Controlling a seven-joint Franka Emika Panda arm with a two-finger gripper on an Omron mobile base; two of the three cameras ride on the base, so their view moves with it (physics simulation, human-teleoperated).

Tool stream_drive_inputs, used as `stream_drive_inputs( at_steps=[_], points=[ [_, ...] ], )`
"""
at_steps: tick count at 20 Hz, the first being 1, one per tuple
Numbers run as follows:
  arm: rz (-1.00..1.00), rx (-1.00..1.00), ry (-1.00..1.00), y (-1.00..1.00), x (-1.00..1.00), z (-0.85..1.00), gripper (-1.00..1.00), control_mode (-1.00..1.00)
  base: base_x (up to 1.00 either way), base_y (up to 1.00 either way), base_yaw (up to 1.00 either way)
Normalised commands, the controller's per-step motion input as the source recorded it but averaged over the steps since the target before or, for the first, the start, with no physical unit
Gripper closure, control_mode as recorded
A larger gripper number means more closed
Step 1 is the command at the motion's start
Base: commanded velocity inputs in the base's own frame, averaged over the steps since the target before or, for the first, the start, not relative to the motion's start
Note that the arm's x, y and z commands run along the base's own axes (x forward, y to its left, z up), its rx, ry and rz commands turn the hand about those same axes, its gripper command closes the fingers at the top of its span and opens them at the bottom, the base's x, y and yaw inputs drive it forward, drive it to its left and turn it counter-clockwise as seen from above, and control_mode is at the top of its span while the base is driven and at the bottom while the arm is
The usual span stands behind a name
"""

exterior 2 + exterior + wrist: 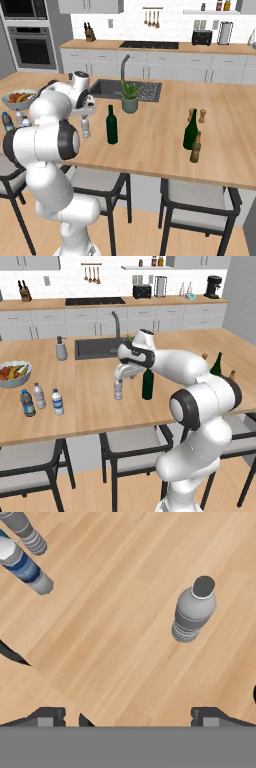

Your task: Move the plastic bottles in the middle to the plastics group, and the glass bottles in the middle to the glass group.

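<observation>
The gripper [125, 716] hangs with fingers spread wide and empty above the grey water bottle [118, 389], which stands mid-counter beside the dark wine bottle [147, 384], seemingly lining up a grab.

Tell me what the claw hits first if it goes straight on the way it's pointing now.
Probably bare island counter. The open claw points down at the wood, and the plain greyish-clear bottle stands off to one side of that line, though depth is hard to judge.
</observation>
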Motion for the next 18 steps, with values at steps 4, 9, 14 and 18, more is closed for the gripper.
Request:
stream_drive_inputs(
  at_steps=[4, 9, 14, 18],
  points=[
    [0.02, -0.02, 0.0, -0.02, 0.44, -0.14, -1.0, -1.0, 0.0, 0.0, 0.0],
    [-0.02, -0.1, 0.0, 0.12, 0.28, -0.18, -1.0, -1.0, 0.0, 0.0, 0.0],
    [-0.17, -0.13, 0.0, 0.07, 0.25, -0.25, -1.0, -1.0, 0.0, 0.0, 0.0],
    [-0.16, -0.01, 0.0, -0.02, 0.33, -0.15, -1.0, -1.0, 0.0, 0.0, 0.0]
  ],
)
